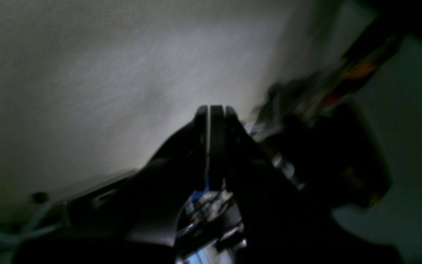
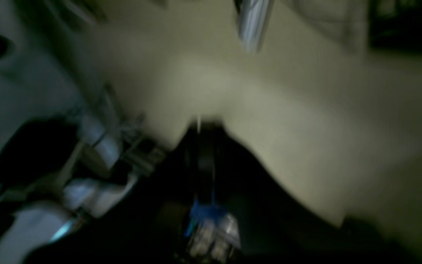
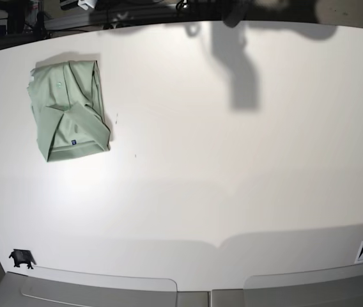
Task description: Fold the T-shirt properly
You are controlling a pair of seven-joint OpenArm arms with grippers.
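The T-shirt (image 3: 68,109) lies folded into a compact mint-green bundle in the upper left of the base view, small blue tag facing up, flat on the white table (image 3: 232,173); neither arm shows in that view, only a dark shadow at the top centre. In the left wrist view the left gripper (image 1: 211,110) has its fingers pressed together on nothing, over pale surface. The right gripper (image 2: 203,126) is blurred, its fingers apparently together too and holding nothing.
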